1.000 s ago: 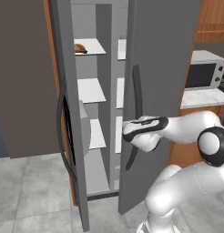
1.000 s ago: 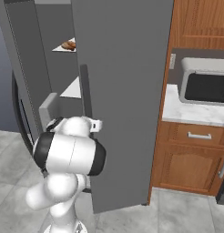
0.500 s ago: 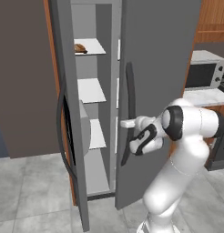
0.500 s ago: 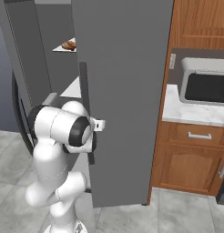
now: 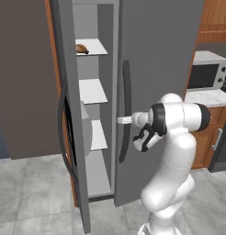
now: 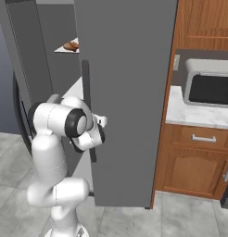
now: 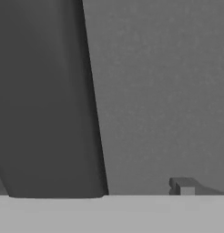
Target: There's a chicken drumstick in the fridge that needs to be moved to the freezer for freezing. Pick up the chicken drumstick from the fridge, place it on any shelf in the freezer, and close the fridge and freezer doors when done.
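Nearest you, the tool point(image 5: 125, 120) sits at the long dark handle point(image 5: 126, 110) of the wide fridge door point(image 5: 156, 82), about halfway up it. In the hand view that handle point(image 7: 50, 100) fills the left side and 1 grey fingertip point(image 7: 181, 185) shows low on the right with grey door panel behind it, so you can read the fingers as spread wide and holding nothing (whether they straddle the handle or sit just beside it, you cannot tell from these angles).

The fridge door looks shut or very nearly so against the unit. Left of it, the freezer door point(image 5: 69, 114) stands swung out toward you, its dark handle on the outer face.

Farther in, the freezer point(image 5: 94, 101) is open, with 3 narrow white shelves showing. The chicken drumstick point(image 5: 81, 48) lies on the top shelf point(image 5: 94, 47), toward its left edge; the right base view shows the same golden-brown lump point(image 6: 71, 46) up there.

So, as you would judge it, the move to the freezer is done and the fridge door is closed or almost closed. What remains for you is to seat that door fully if it needs it, then swing the freezer door shut.

No brand, label or writing is legible on the doors, the microwave point(image 5: 206, 69) on the worktop to the right, or the wooden cabinets point(image 6: 199, 157).
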{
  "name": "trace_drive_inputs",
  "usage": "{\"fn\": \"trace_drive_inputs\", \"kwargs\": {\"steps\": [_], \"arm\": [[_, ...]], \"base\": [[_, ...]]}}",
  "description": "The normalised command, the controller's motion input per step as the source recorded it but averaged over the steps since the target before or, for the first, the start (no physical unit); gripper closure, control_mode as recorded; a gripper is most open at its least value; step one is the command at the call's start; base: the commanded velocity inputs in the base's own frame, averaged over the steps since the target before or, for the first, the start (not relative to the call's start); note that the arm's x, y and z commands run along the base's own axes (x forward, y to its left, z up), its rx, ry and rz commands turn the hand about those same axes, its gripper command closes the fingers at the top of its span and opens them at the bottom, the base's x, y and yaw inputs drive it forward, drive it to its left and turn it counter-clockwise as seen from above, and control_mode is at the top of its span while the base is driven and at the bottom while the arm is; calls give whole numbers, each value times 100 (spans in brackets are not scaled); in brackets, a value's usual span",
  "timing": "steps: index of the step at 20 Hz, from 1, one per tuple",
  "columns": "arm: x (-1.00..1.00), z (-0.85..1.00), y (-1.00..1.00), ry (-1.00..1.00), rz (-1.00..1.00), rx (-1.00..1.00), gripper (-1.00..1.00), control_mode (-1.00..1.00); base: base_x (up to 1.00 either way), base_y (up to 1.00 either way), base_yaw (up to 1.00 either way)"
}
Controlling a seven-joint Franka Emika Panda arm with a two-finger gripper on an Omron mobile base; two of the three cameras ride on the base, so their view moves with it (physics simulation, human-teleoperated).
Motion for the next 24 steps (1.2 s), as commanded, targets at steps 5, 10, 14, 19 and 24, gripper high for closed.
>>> {"fn": "trace_drive_inputs", "kwargs": {"steps": [5, 10, 14, 19, 24], "arm": [[25, 0, 26, 0, -11, -3, -100, -100], [30, 0, 14, 0, -9, 0, -100, -100], [33, 0, 14, 1, -9, 0, -100, -100], [34, 0, 18, 1, -9, -2, -100, -100], [31, 0, 28, 0, -10, -5, -100, -100]], "base": [[0, 0, 0], [0, 0, 0], [0, 0, 0], [0, 0, 0], [0, 0, 0]]}}
